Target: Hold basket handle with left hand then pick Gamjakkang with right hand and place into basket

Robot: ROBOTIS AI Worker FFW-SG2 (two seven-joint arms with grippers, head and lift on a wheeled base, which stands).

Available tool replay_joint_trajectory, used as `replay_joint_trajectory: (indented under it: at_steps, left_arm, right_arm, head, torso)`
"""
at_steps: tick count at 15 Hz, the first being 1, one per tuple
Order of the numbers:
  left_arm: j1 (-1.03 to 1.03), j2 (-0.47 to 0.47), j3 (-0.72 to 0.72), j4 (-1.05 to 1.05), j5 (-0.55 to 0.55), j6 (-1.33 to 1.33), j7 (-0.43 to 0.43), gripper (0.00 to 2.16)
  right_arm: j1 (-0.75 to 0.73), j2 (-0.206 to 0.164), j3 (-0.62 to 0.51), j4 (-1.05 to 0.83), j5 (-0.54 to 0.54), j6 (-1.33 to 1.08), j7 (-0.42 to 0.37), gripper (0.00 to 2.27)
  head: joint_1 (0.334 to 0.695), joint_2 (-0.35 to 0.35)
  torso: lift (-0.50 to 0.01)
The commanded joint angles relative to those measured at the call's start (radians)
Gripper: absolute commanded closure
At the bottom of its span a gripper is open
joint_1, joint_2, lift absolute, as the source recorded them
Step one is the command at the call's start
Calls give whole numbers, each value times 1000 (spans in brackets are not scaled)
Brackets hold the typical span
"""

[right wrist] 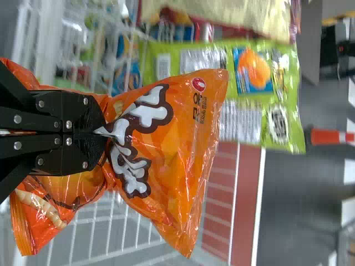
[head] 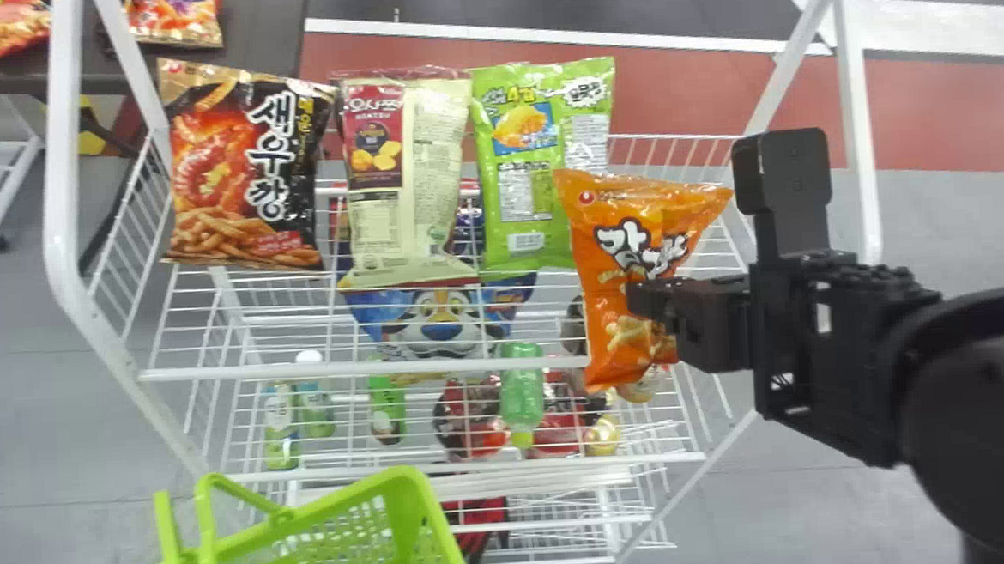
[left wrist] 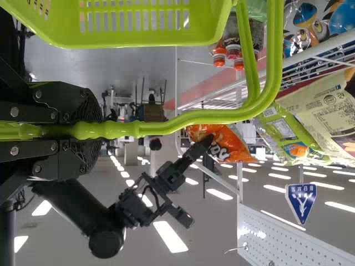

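I read 새우깡 in big white letters down the black bag (head: 246, 162). The orange bag (head: 599, 242) carries 감자깡, its letters creased, beside a small round red mark. The beige bag (head: 424, 183) seems to say 오사쯔 on its dark red panel. Print on the green bag (head: 518, 178) and the blue sign (left wrist: 301, 202) is too small for me to read.

Right end effector (head: 646, 302) closed

The right arm (head: 853, 341) is black, with a big round part (head: 992, 445) at the lower right. Little silver screws (right wrist: 69, 141) dot the black right gripper (head: 653, 301) and black left gripper (left wrist: 97, 130).
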Motion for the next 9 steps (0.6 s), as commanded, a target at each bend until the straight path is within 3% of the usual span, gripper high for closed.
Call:
replay_joint_trajectory:
  at_steps: [1, 4, 5, 9]
  left_arm:
    - [0, 0, 0, 0, 0, 1, 0, 2145]
    - [0, -2, 0, 2, 0, 1, 0, 2145]
    - [0, -2, 0, 2, 0, 1, 0, 2145]
    - [0, -3, -2, 2, 0, 1, -5, 2145]
  right_arm:
    - [38, 0, 37, -43, -78, 10, 11, 2243]
    - [70, 0, 112, -47, -138, 10, 22, 2243]
    - [77, 0, 141, -44, -138, 10, 31, 2243]
    - [102, 0, 283, -3, -138, 10, 44, 2240]
  head:
    - [695, -70]
    - [695, 18]
    - [695, 78]
    - [695, 205]
  torso:
    - [-18]
    - [-18]
    - [-18]
    - [-18]
